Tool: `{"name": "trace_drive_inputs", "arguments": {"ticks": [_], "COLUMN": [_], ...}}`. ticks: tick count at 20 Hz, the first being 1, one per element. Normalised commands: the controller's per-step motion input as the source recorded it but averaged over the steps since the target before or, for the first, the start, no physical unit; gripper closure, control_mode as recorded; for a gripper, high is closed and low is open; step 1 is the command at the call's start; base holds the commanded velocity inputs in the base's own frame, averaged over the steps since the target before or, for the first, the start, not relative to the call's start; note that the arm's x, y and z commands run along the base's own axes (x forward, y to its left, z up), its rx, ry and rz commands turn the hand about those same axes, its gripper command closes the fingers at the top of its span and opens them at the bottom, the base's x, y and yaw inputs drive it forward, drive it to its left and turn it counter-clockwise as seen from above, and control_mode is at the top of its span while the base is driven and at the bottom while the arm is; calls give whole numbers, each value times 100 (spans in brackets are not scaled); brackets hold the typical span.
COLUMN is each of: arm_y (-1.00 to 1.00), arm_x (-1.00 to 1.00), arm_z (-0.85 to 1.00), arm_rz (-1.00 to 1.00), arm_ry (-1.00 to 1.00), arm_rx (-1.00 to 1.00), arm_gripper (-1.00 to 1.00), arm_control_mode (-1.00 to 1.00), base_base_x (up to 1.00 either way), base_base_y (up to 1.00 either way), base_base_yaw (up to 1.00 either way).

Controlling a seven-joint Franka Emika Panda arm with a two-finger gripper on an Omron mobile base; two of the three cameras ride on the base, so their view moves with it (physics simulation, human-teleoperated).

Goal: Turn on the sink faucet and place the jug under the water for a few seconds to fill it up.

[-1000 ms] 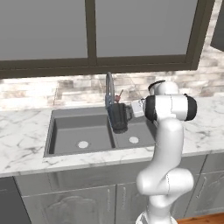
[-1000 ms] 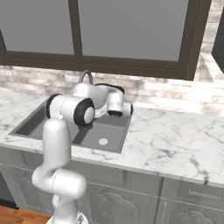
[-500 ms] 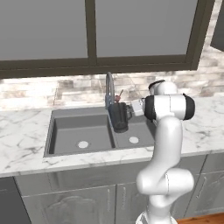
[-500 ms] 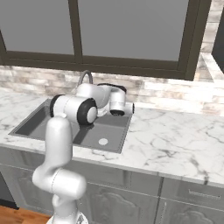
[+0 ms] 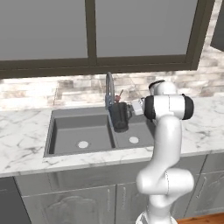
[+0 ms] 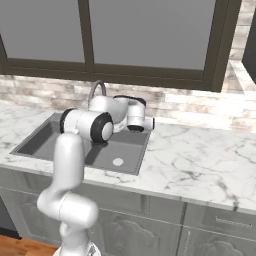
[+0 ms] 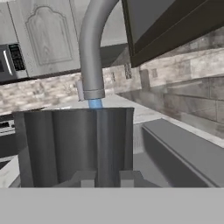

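- The arm rises from the base in front of the table (image 5: 26, 151), bends at a high elbow, and reaches left and level over the sink (image 5: 65, 131).
- The wrist is turned sideways, so the gripper (image 5: 129, 110) points horizontally toward the faucet (image 5: 109, 87).
- The gripper is closed on the jug (image 5: 119, 116), holding it by its handle; the jug stands upright above the divider between the two bowls.
- In the hand view the jug (image 7: 74, 146) sits directly below the faucet spout (image 7: 92, 48).
- Water (image 7: 95, 103) falls in a thin blue stream from the spout into the jug's open top.
- The faucet's small lever (image 5: 119, 95) sticks up beside the spout.
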Motion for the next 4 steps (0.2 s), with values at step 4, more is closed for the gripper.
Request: {"name": "trace_drive_inputs", "arguments": {"ticks": [4], "arm_y": [0], "arm_x": [8], "arm_z": [-23], "arm_rz": [0], "arm_ry": [0], "arm_rx": [0], "arm_gripper": [100], "arm_control_mode": [-100], "base_base_x": [0], "base_base_y": [0], "base_base_yaw": [0]}}
